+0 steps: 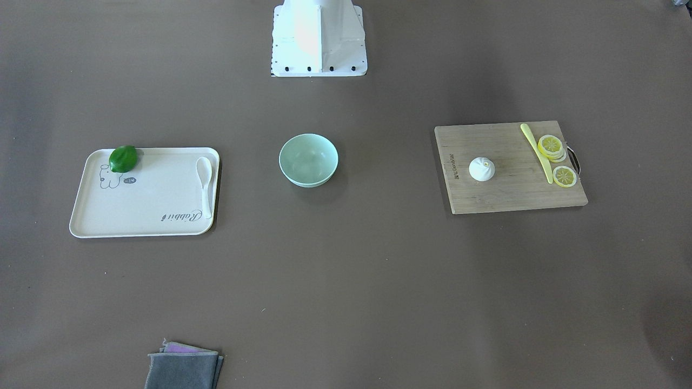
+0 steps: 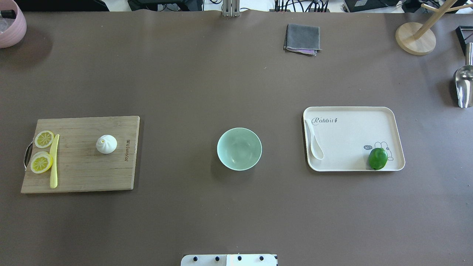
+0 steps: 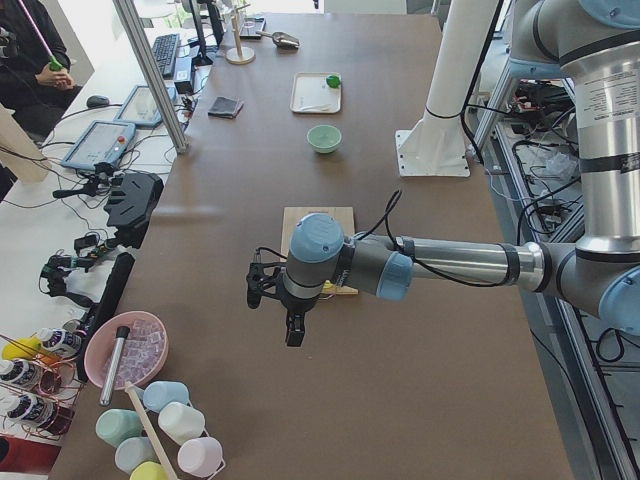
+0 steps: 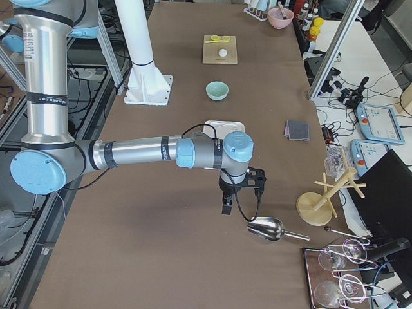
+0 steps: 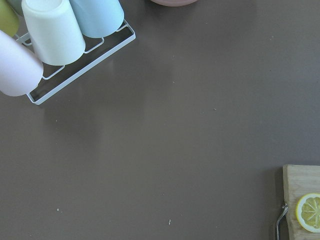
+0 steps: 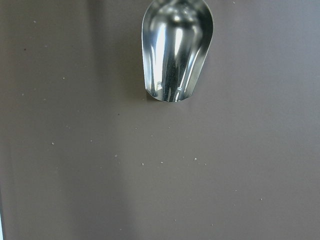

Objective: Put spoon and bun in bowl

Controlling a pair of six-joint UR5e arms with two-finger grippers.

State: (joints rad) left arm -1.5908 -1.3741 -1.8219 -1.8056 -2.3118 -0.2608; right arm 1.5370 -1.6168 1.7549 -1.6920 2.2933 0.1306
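The mint-green bowl (image 2: 239, 148) stands empty mid-table, also in the front view (image 1: 308, 160). The white spoon (image 2: 314, 142) (image 1: 204, 181) lies on a cream tray (image 2: 351, 136), at the tray edge nearest the bowl. The white bun (image 2: 106, 144) sits on a wooden cutting board (image 2: 81, 166), also in the front view (image 1: 481, 169). My left gripper (image 3: 290, 320) hangs past the board's outer end, far from the bun. My right gripper (image 4: 226, 206) hangs past the tray, near a metal scoop. Both are open.
A green lime (image 2: 377, 158) sits on the tray. Lemon slices (image 2: 41, 162) and a yellow knife (image 2: 54, 160) lie on the board. A folded grey cloth (image 2: 302, 38), a metal scoop (image 6: 176, 50), a wooden stand (image 2: 415, 37) and a cup rack (image 5: 50, 35) stand at the table's edges.
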